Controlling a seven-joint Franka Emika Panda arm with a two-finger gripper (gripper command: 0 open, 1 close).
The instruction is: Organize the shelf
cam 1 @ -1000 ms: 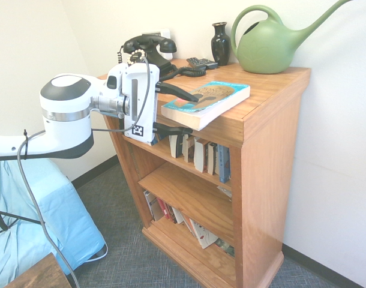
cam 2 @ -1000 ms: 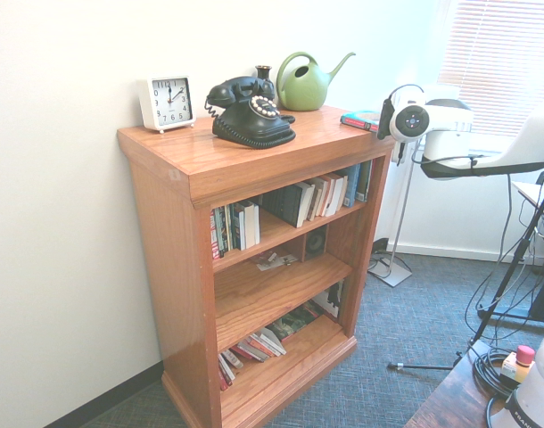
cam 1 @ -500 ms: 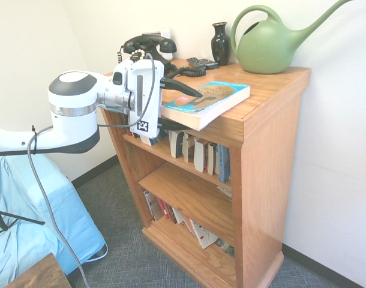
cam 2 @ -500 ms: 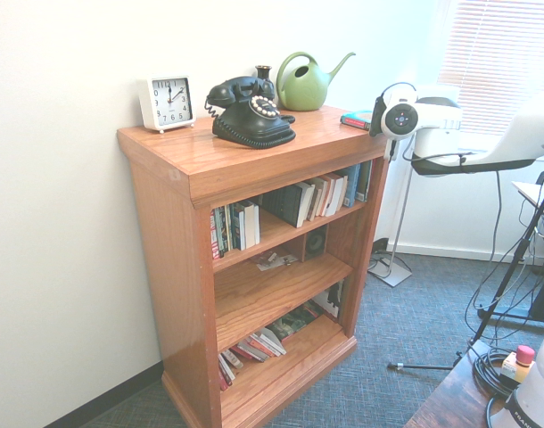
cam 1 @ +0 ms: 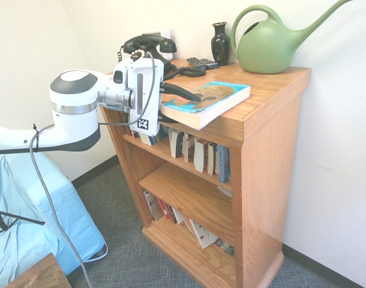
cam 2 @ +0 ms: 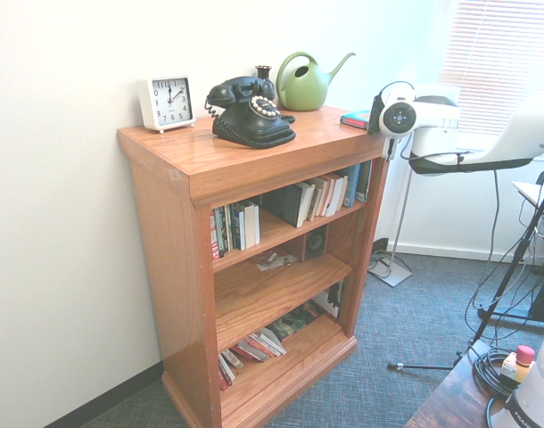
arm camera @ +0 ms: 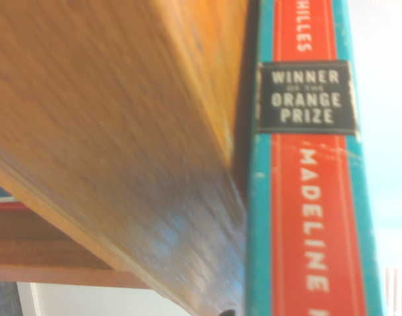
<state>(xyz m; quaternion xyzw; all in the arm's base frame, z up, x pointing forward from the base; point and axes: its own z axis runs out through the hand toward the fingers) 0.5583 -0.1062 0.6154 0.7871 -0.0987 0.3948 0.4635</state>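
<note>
- You are looking at a crowded top: a green watering can (cam 1: 268, 46) and a dark vase (cam 1: 220, 42) are standing at the back by the wall, a black rotary telephone (cam 1: 150, 49) is sitting behind the arm, and a white clock (cam 2: 166, 102) is standing at the far end.
- A teal paperback (cam 1: 207, 102) is lying flat on the top, its near corner hanging over the front edge.
- Your claw (cam 1: 174, 108) is reaching level at that corner, one finger (cam 1: 182, 92) lying over the cover and the other hiding under the overhang; I cannot tell whether it is gripping the book.
- The shelf (cam 1: 264, 174) is standing against the wall, warm oak, three tiers, paperbacks upright on the upper tier and slumping on the lowest.
- The middle tier is offering the most open room.
</note>
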